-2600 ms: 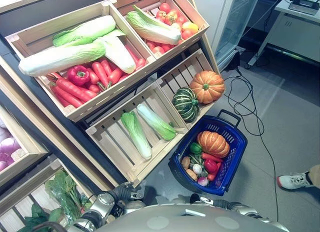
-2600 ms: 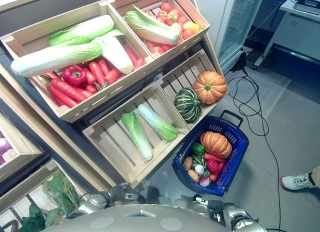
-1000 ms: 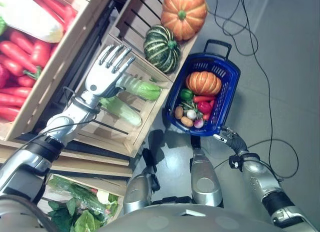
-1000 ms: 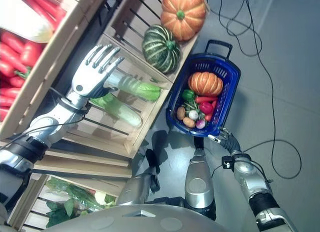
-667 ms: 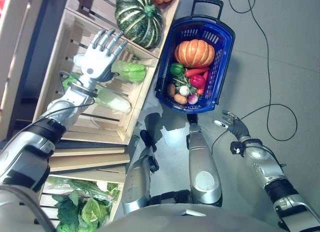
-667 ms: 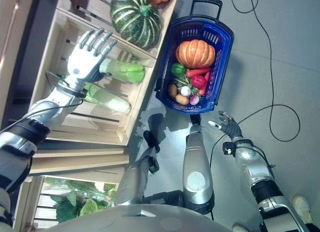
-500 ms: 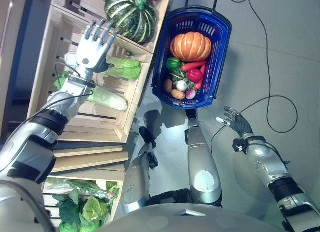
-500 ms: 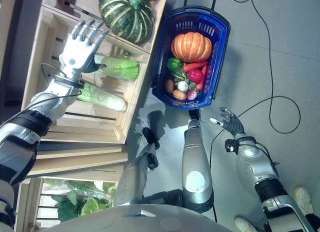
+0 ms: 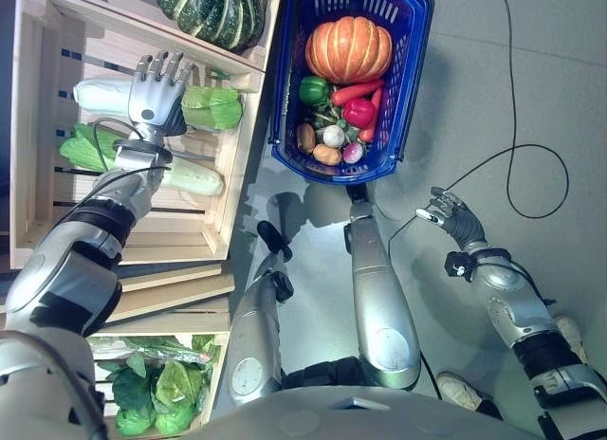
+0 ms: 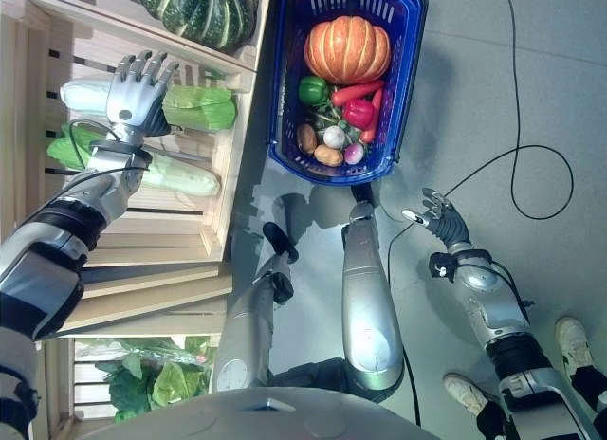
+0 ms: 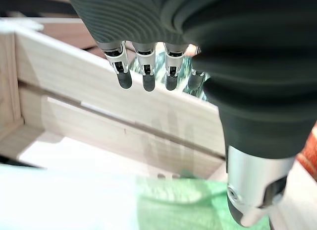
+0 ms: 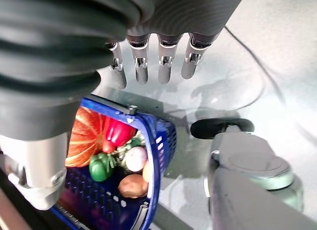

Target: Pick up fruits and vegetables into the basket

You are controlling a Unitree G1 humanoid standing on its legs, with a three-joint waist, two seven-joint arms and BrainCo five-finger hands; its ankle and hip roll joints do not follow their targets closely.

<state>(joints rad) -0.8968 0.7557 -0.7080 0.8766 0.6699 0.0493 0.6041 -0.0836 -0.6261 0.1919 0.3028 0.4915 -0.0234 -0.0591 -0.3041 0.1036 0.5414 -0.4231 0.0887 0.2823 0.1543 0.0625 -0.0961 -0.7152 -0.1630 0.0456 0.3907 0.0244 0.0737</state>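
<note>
The wooden crate (image 9: 237,146) is seen at nine o'clock, the blue basket (image 9: 413,80) at twelve. The left hand (image 9: 154,97) is held over the upper cabbage (image 9: 204,108), fingers straight and spread, nothing gripped. The right hand (image 9: 448,212) is hung over the floor at four o'clock, fingers relaxed, empty. An orange pumpkin (image 9: 348,47) is lying in the basket with peppers and roots.

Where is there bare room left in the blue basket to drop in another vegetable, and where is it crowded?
The blue basket is crowded: the orange pumpkin spans its far half, and the green pepper, red pepper, carrot, potatoes and radishes pack the near half. Bare mesh shows past the pumpkin, by the far wall. The left hand hovers over a cabbage.
</note>
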